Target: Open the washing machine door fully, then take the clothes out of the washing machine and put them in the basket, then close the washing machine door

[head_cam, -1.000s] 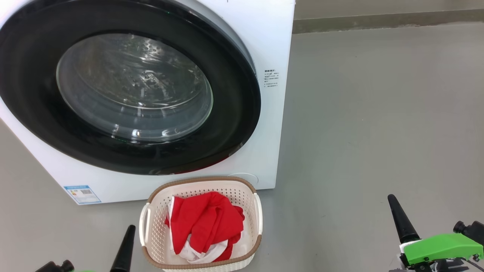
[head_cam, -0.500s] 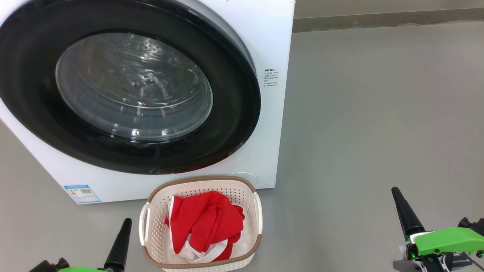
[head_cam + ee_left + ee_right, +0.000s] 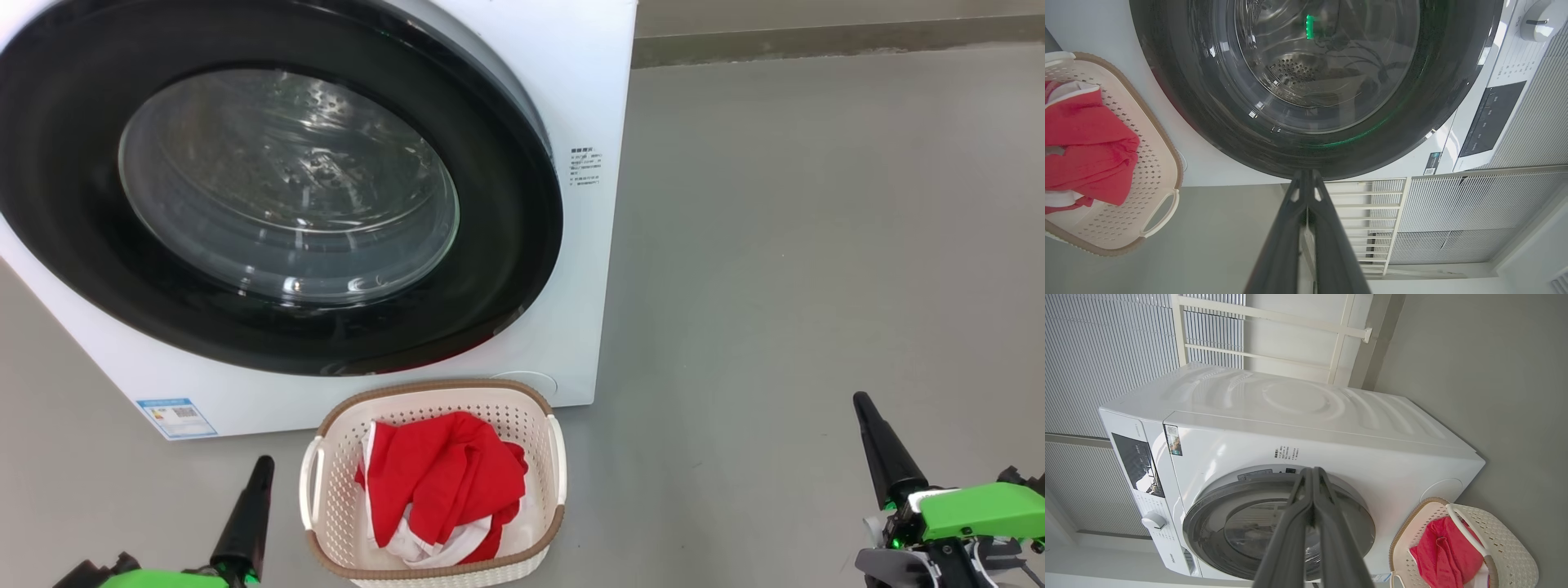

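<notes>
Clothes (image 3: 441, 482) lie bundled inside the basket (image 3: 424, 390), red fabric with white trim showing at the lower edge, all of it within the brown rim. The basket stands on the grey floor (image 3: 816, 245) just to the right of the left gripper (image 3: 262, 467), whose two dark fingers are pressed together on nothing and point toward the washing machine (image 3: 592, 73). The right gripper (image 3: 860, 402) is well apart from the basket, on its other side, jaws likewise pressed together and empty, hovering over bare floor. Ahead of both pairs of fingertips, the washing machine door (image 3: 514, 245) sits flush against the machine's front, its black rim ringing the glass bowl, through which the steel drum shows. In the left wrist view the door's rim lies just beyond the joined fingertips. In the right wrist view the fingertips line up with the door's rim, apart from it.
</notes>
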{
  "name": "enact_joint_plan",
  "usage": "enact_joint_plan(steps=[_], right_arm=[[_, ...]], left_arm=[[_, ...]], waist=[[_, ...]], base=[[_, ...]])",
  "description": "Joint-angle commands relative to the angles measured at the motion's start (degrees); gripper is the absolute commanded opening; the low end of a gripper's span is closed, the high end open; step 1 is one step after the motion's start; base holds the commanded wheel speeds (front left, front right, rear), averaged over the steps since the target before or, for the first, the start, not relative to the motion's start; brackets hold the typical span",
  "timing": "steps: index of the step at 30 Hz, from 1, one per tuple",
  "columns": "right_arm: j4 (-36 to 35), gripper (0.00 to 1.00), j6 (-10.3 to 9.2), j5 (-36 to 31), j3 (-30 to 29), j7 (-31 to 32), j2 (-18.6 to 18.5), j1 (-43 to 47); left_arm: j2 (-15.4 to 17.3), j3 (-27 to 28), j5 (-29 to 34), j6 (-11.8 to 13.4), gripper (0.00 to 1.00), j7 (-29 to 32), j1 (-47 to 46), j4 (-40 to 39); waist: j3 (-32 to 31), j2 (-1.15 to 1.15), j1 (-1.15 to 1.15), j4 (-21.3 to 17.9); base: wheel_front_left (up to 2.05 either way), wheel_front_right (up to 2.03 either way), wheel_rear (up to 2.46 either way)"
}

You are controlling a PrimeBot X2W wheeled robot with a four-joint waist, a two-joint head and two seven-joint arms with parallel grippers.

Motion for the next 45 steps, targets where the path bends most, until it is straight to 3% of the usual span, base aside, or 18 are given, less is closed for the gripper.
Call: enact_joint_plan(steps=[1,45], right_arm=[[-1.9,0.0,-0.04,2.2,0.6,0.7,-0.8,-3.3],[-1.9,0.0,-0.04,2.3,-0.1,1.3,-0.4,-3.4]], left_arm=[[0.5,2.3,-2.1,-0.8,0.0,0.6,-2.9,-1.0],[0.3,2.8,-2.4,-0.9,0.0,1.0,-3.1,-1.0]], waist=[[0.0,0.0,0.0,0.0],[0.0,0.0,0.0,0.0]], base=[[0.0,0.0,0.0],[0.0,0.0,0.0]])
